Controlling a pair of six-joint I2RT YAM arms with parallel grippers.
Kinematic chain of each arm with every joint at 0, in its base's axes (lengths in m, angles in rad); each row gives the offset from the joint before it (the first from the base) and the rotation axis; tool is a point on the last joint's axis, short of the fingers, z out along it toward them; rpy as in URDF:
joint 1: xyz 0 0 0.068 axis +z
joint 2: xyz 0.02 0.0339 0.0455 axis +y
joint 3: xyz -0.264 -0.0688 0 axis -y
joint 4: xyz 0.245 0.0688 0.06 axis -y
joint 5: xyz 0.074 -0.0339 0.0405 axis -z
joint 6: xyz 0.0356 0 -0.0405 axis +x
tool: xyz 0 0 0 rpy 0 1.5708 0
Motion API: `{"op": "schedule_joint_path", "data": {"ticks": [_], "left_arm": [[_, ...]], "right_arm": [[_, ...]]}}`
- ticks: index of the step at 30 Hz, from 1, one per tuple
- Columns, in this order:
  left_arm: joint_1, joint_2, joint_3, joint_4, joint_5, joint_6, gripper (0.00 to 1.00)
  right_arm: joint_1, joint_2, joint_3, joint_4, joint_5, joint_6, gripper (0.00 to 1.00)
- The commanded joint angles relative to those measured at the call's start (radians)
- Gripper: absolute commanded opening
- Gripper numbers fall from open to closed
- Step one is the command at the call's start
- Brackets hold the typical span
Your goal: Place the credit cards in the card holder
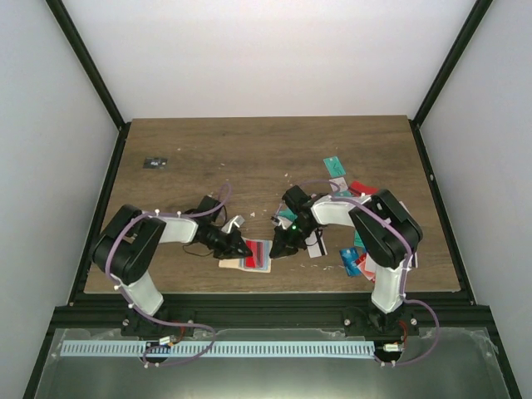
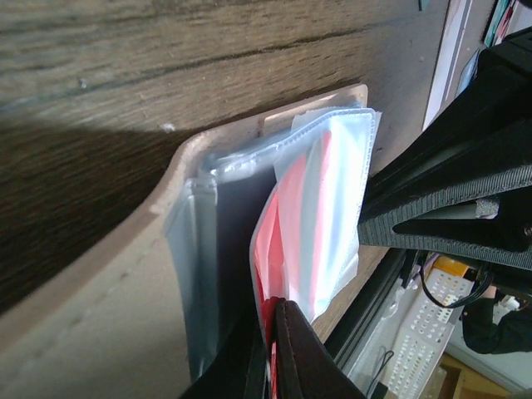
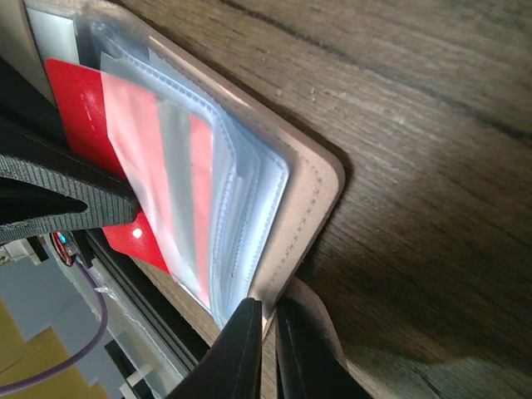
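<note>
Top view: holder (image 1: 233,263) open between the grippers. Left gripper (image 2: 270,314) pinched tight on the red card; right gripper (image 3: 268,309) nearly closed on the holder's edge.

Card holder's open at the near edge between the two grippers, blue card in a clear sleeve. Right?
No: it's a red card, not blue, in a clear sleeve of the card holder; the right wrist view shows it. Rest stands.
</note>
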Motion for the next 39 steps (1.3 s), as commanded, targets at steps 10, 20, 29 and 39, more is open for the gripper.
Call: {"op": "schedule_joint_path", "data": {"ticks": [10,20,29,39], "left_arm": [[-0.045,0.08,0.025,-0.042,-0.057,0.058,0.04],[-0.051,0.105,0.04,-0.039,-0.007,0.079,0.09],[-0.059,0.038,0.083,-0.22,-0.125,0.063,0.26],[-0.059,-0.01,0.148,-0.405,-0.202,0.076,0.44]], "right_arm": [[-0.015,0.109,0.083,0.065,0.104,-0.046,0.09],[-0.047,0.111,0.103,0.031,0.176,-0.038,0.08],[-0.049,0.085,0.084,0.054,0.168,-0.03,0.08],[-0.048,0.04,0.06,0.07,0.18,-0.006,0.08]]}}
